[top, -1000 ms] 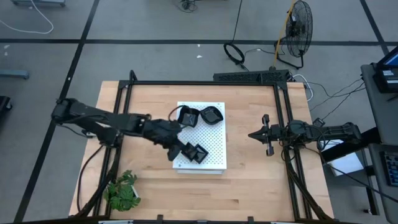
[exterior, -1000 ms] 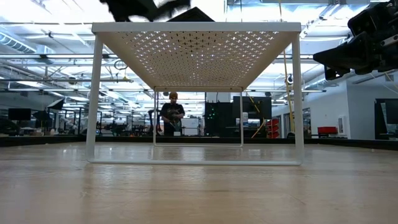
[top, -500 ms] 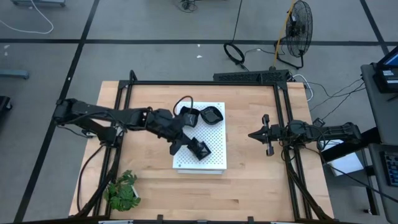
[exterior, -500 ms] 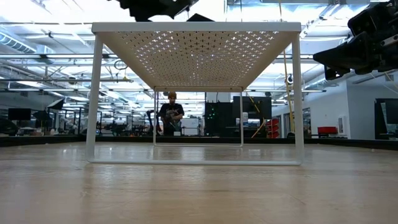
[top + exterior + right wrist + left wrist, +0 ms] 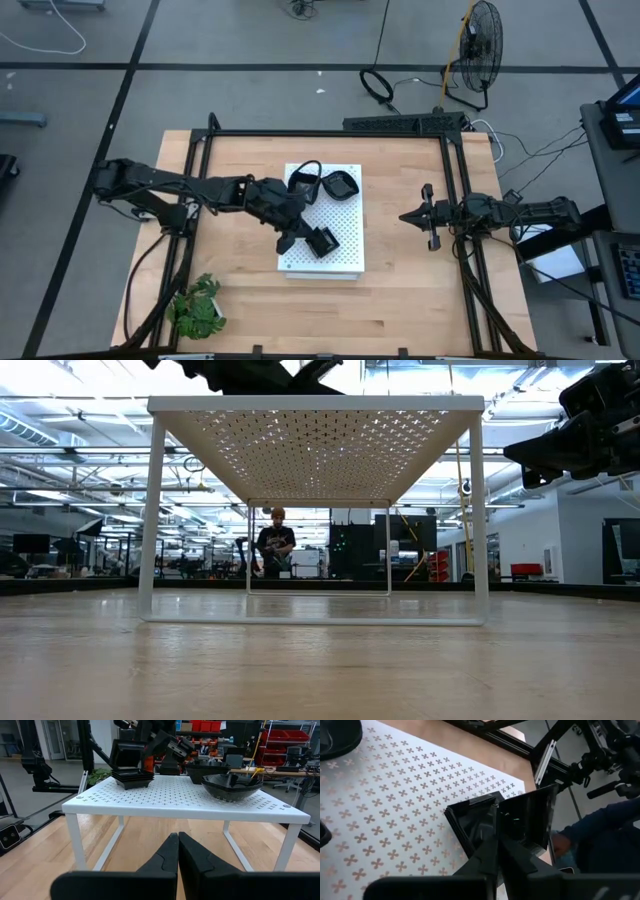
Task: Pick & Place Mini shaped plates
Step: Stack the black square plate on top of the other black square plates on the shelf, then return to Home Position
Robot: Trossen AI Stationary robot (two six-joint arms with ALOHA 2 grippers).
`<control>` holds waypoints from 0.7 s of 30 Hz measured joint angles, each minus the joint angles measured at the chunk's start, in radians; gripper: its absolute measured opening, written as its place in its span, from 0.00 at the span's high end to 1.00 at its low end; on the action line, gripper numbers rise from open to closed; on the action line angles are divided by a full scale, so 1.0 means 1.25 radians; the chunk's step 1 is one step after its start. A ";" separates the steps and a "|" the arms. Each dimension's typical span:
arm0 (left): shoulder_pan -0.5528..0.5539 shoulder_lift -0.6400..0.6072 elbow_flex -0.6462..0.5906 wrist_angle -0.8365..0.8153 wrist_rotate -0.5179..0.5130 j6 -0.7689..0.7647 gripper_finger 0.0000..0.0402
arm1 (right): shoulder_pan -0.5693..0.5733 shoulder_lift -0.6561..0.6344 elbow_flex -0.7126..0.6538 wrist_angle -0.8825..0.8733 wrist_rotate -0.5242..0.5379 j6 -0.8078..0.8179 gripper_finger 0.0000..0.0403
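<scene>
The white perforated board (image 5: 342,228) stands on legs mid-table. Two rounded black plates (image 5: 340,185) (image 5: 303,185) sit at its far edge. A low stack of square black plates (image 5: 132,775) (image 5: 470,817) rests flat at the middle of the board's near part. My left gripper (image 5: 300,238) (image 5: 496,815) is over that stack, shut on one more square plate (image 5: 530,817) (image 5: 126,754). My right gripper (image 5: 404,216) (image 5: 178,840) hangs shut off the board's right side, touching nothing. My left gripper pinches the square plate by one side wall (image 5: 504,817) between its two fingers. The fingers come slanting down from the table's left. The plate stands tipped up on edge, with its lower edge (image 5: 131,769) on the stack of square plates.
A small green plant (image 5: 197,305) stands at the table's near left corner. A black frame (image 5: 325,133) borders the table's far and side edges. Bare wood lies in front of and under the board (image 5: 315,405). A person (image 5: 275,545) stands far off in the room.
My left gripper has moved a little toward the table's right with the square plate. That plate was already held beside the other square plates a second ago; now it is over them and tipped up on edge. My right arm has kept still.
</scene>
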 joint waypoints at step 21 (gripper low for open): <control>0.089 -0.212 0.080 -0.279 0.048 0.093 0.79 | 0.000 0.002 0.000 -0.001 0.000 0.000 1.00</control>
